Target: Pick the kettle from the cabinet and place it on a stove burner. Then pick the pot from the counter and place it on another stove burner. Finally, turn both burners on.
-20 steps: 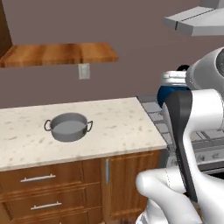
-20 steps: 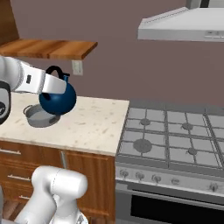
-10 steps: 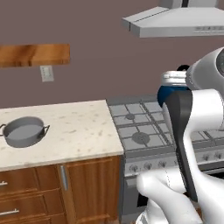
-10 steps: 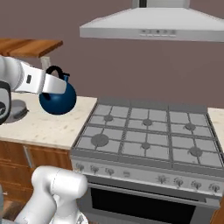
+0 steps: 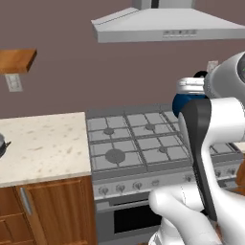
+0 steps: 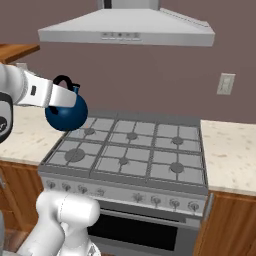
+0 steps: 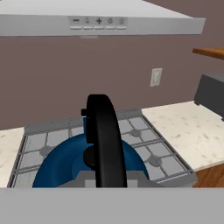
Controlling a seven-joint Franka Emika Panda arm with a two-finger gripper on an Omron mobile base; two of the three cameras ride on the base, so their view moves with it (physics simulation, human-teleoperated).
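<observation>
The dark-blue kettle (image 6: 66,112) hangs in the air in front of the stove (image 6: 131,150), clear of the grates. My gripper (image 6: 67,93) is shut on its black arched handle (image 7: 105,135). In the hand view the blue kettle body (image 7: 59,164) sits just below the hand, with stove burners behind it. In the left base view the kettle (image 5: 183,102) peeks out from behind my own arm. A sliver of the grey pot (image 5: 2,143) shows at the far left on the counter (image 5: 43,143). The cabinet shelf (image 5: 16,60) is at upper left.
A grey range hood (image 6: 127,27) hangs over the stove. Burner knobs (image 6: 100,191) line the stove's front panel. More beige counter (image 6: 230,150) lies right of the stove, with a wall outlet (image 6: 225,83) above it. Brown drawers sit under the left counter.
The whole scene has slid left as the base drove right: the counter and pot moved out toward the left edge and the stove came to the centre. The kettle stays in my grip.
</observation>
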